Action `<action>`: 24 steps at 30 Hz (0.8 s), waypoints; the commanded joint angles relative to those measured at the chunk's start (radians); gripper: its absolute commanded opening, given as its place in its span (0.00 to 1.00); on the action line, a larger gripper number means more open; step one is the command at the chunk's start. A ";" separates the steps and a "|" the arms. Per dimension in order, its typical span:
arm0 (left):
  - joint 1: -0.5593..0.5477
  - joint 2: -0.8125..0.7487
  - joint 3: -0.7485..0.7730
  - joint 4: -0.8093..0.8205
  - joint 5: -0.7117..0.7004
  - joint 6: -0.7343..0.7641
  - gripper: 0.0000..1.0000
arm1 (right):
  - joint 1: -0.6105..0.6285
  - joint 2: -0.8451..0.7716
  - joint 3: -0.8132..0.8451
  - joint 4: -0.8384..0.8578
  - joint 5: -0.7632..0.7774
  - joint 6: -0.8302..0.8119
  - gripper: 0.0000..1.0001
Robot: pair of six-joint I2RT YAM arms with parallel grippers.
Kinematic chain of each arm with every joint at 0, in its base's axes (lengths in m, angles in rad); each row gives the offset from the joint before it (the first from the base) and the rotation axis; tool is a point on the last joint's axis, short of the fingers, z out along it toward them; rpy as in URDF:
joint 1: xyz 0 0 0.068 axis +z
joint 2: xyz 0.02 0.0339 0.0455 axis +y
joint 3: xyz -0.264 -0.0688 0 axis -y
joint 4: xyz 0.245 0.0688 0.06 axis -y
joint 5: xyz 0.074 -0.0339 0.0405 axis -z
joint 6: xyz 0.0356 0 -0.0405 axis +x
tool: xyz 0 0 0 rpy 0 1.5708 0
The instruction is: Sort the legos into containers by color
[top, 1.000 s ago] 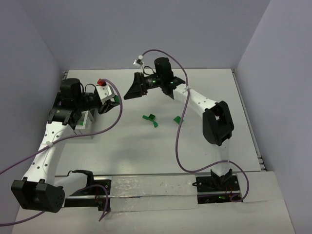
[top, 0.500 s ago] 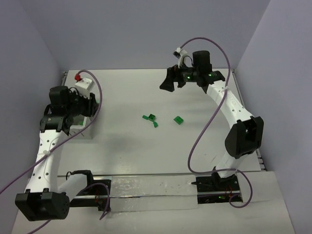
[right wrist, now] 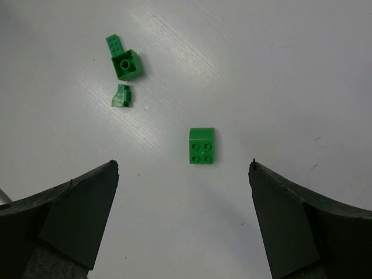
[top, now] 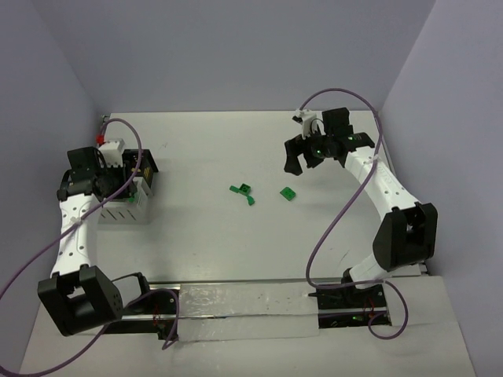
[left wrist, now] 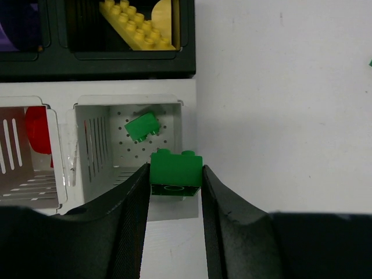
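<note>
My left gripper [left wrist: 176,174] is shut on a green lego [left wrist: 176,168], held just over the near wall of the white slatted box [left wrist: 174,125]. The compartment below holds another green lego [left wrist: 143,125], and the one to its left a red piece [left wrist: 38,128]. Beyond the box, the black tray [left wrist: 116,64] holds yellow legos [left wrist: 136,26]. From above, this gripper [top: 130,187] hangs over the box [top: 122,208]. My right gripper [right wrist: 183,165] is open above the table, with a green brick [right wrist: 203,145] lying just ahead between its jaws. A green cluster [right wrist: 125,64] and a small green slope piece [right wrist: 121,96] lie farther left.
From above, the two green groups [top: 244,191] [top: 288,193] lie mid-table, with my right gripper [top: 295,161] above and to the right of them. Grey walls close the table at the back and both sides. Purple cables loop off both arms.
The left arm has swung left to the box, still gripping the green lego. The right arm has swung right, then come down toward the lone green brick, its jaws opening wider.
</note>
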 commanded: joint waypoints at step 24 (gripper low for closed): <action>0.008 0.016 0.112 0.071 -0.064 0.033 0.64 | 0.005 -0.122 -0.139 0.242 0.009 0.121 1.00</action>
